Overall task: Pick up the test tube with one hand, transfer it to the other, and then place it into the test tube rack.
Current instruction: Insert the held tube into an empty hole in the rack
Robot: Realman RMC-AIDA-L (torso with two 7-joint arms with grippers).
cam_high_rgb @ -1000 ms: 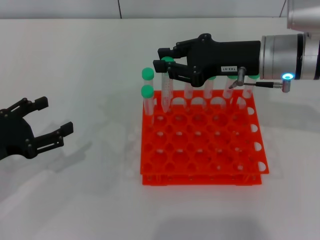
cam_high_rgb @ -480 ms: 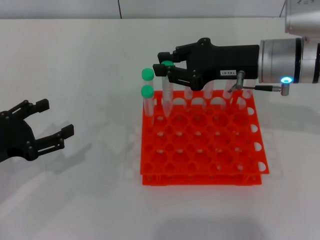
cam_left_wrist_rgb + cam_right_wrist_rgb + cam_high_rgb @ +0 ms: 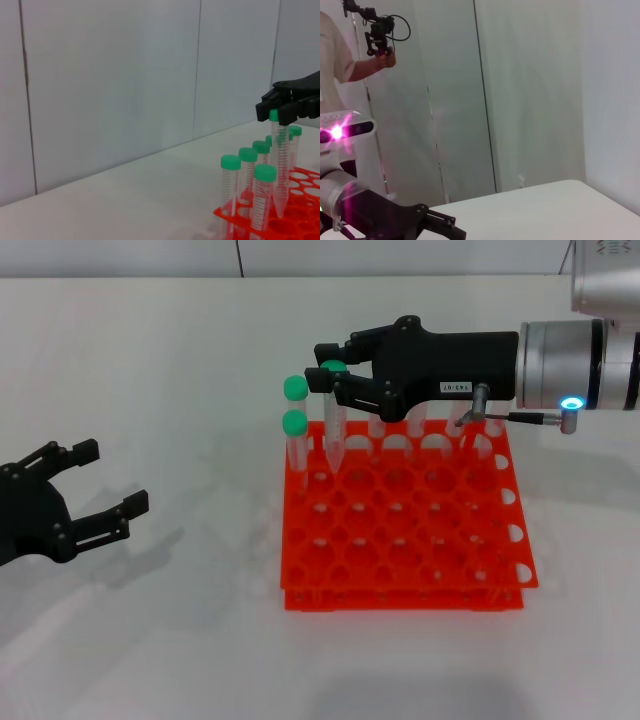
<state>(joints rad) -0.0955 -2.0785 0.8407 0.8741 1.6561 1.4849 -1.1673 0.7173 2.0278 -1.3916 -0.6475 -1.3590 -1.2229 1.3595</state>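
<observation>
the labelled black right gripper [image 3: 333, 380] pinches the green-capped clear plastic test tube [image 3: 333, 425] upright over the orange-red grid rack [image 3: 400, 530] at its 11 o'clock corner; the plain black left gripper [image 3: 100, 490], fingers spread, rests at 9 o'clock.

**White table, one rack standing on it**

The table [image 3: 180, 370] was a plain white surface that met a pale panelled wall at its far edge. Directly on it stood the test tube rack [image 3: 405, 530], bright orange-red and two-tiered, below the right end effector [image 3: 333, 375] and well apart from the left end effector [image 3: 95, 485], which hovered over bare tabletop.
</observation>
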